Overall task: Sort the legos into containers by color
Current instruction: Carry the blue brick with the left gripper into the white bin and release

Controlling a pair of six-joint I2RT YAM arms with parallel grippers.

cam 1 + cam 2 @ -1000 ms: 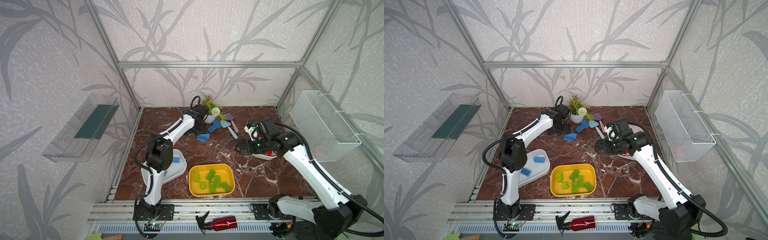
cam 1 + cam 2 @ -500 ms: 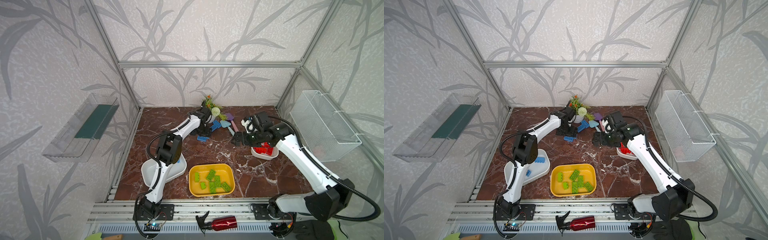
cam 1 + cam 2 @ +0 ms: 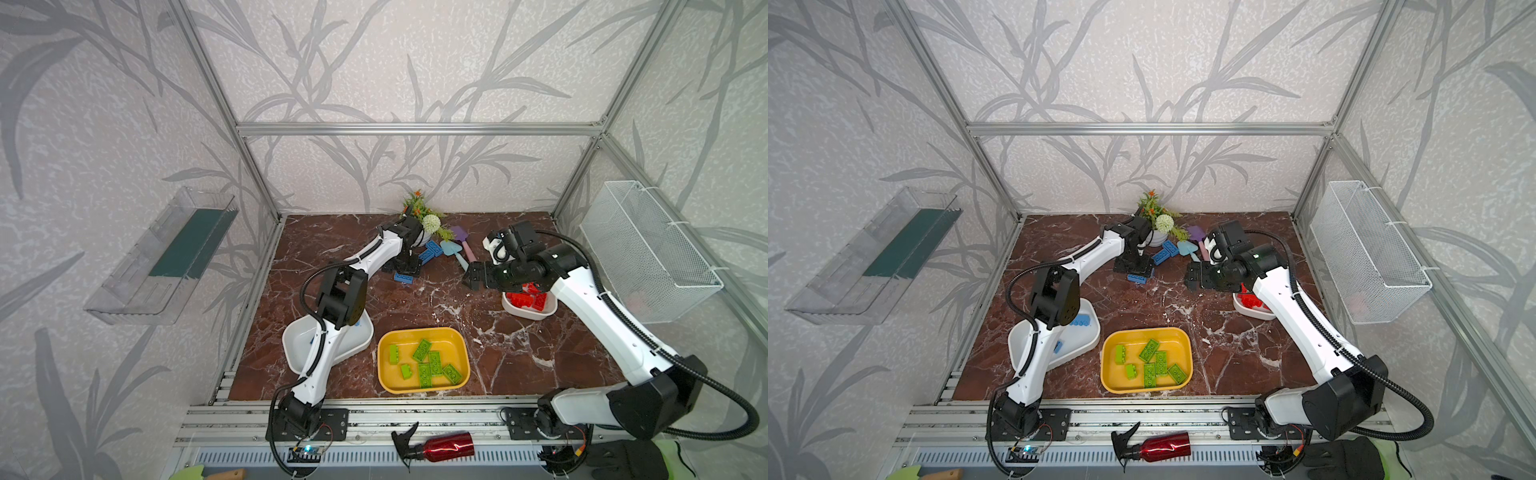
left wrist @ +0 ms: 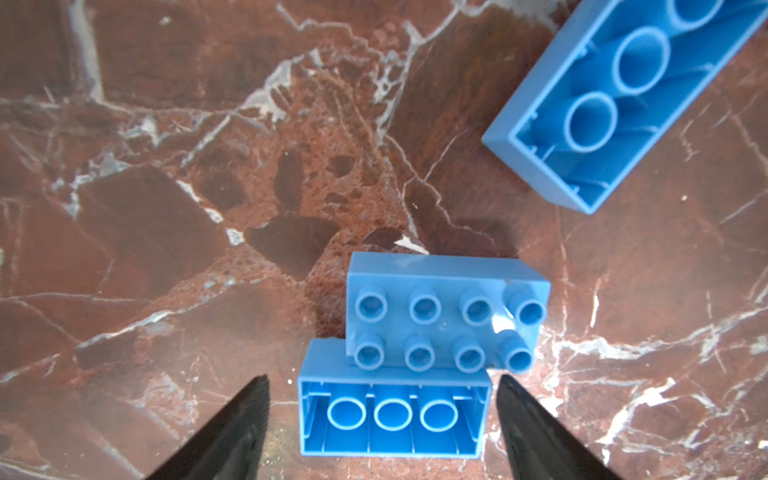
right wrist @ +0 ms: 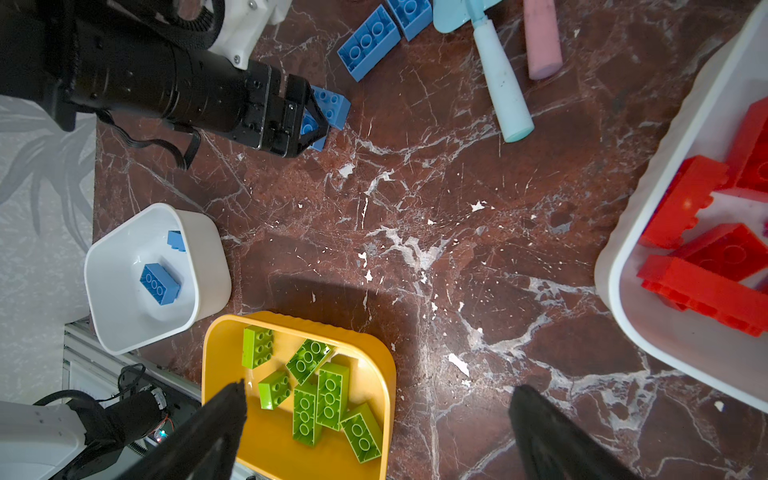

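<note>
Left of yellow tub (image 3: 386, 383): white tub (image 3: 297, 332), two blue bricks (image 3: 1079, 321) inside. Beyond yellow tub: left gripper (image 4: 381, 379) low over floor (image 4: 187, 187), jaws apart, straddling upturned blue brick (image 4: 390, 419), gap either side. In yellow tub: six green bricks (image 3: 428, 368). Beyond-right of it: right gripper (image 5: 378, 388), jaws wide, holding nothing; second white tub (image 3: 528, 314), red bricks (image 3: 523, 299) inside.

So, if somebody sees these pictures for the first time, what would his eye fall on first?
Probably the yellow tub at the front middle, with lime green bricks inside. At the back, the left gripper stands open around a blue brick whose hollow side faces the wrist camera, with gaps on both sides. On the right, a white tub holds red bricks.
</note>
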